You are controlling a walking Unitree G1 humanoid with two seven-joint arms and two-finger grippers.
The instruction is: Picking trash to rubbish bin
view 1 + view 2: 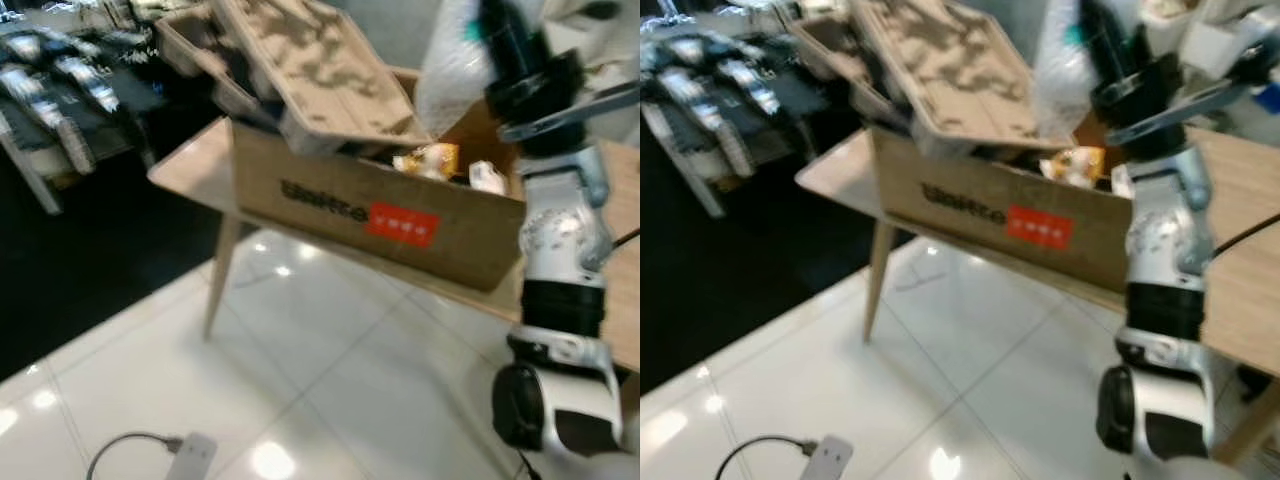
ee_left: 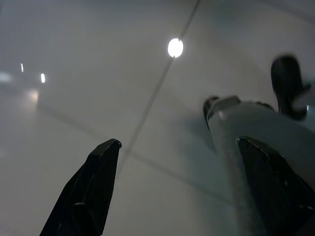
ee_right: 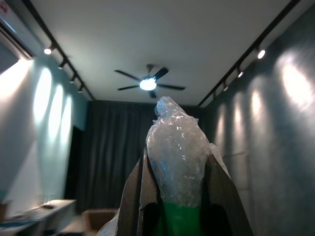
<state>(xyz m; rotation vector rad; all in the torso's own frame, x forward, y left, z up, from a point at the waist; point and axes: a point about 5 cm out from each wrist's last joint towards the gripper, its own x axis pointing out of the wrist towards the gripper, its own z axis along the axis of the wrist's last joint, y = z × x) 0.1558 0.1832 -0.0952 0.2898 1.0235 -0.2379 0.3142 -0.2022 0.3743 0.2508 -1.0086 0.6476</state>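
Your head views are smeared with blur, so read them loosely. The right gripper (image 3: 179,196) is raised over the open brown cardboard box (image 1: 400,215) with its two black fingers clamped on a crumpled clear plastic wrap with a green patch (image 3: 177,157); in the head view that wrap (image 1: 450,60) runs off the top edge and hides the fingertips. The box's front carries dark lettering that looks like "Unitree", too blurred to be sure of, beside a red label (image 1: 402,223) whose white marks you cannot read. Inside you can make out a yellowish wrapper (image 1: 430,160) and a moulded tan pulp tray (image 1: 320,60) leaning out of the box. The box sits on a pale wooden table (image 1: 190,165). Your left gripper (image 2: 182,196) hangs over the glossy white tiled floor (image 1: 300,350), fingers wide apart and holding nothing. A white plug with a cable (image 1: 190,458) lies on the tiles, partly cut off.
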